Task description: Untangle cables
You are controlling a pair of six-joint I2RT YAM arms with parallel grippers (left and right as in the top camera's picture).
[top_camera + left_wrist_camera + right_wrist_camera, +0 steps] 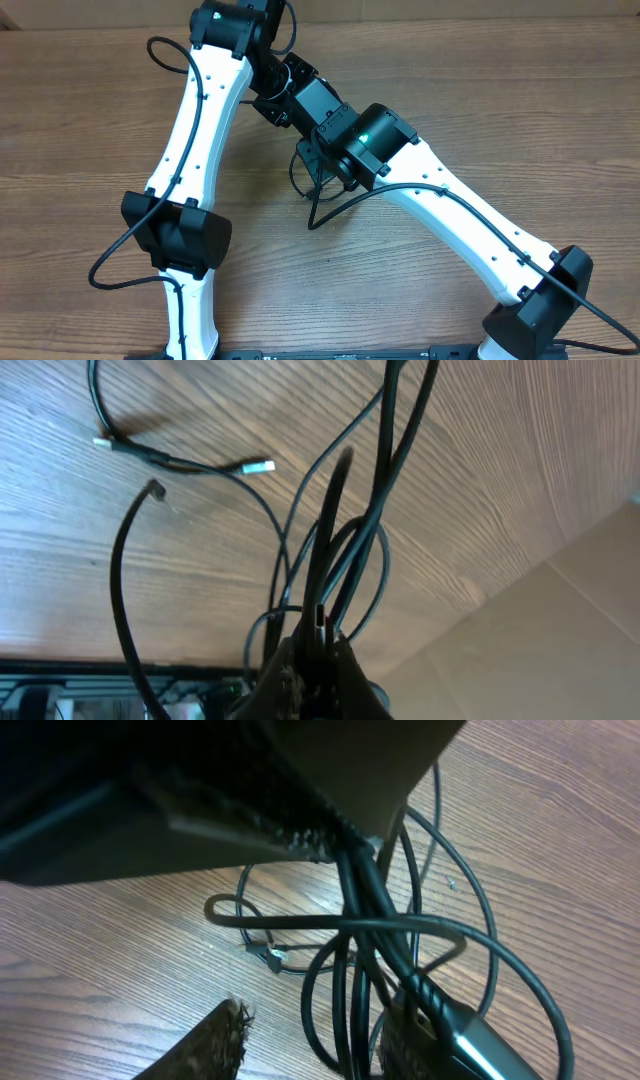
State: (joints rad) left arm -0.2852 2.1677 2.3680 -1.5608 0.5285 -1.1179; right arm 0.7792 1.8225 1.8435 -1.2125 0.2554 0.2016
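**Cables (322,585): untangling incomplete, knot hanging between both arms**

**Task status**
- Not separated. Gathered in one knot of crossing loops, held partly clear of the desk (90,130) where both arms meet, toward the far middle in the overhead view.
- Several strands trailing from the knot down to the wood. Three loose ends lying flat there in the left wrist view, one ending in a bright metal plug (258,465).
- Loops threaded through one another in the right wrist view. No strand lying fully apart from the rest.
- Judged early in the job: bundle picked up, separation of every strand left to do.

**Left fingers (315,655)**
- Clenched tight on a cluster of strands at the knot, apparently carrying its weight.

**Right fingers (215,1045)**
- Parted to a moderate gap, wide enough to straddle the hanging bundle just beside the left grip.
- Strands running through the gap, with a black connector body (470,1042) next to the far finger.
- No pinch visible: clear space between the near finger and the strands. Contact at the far finger impossible to confirm.
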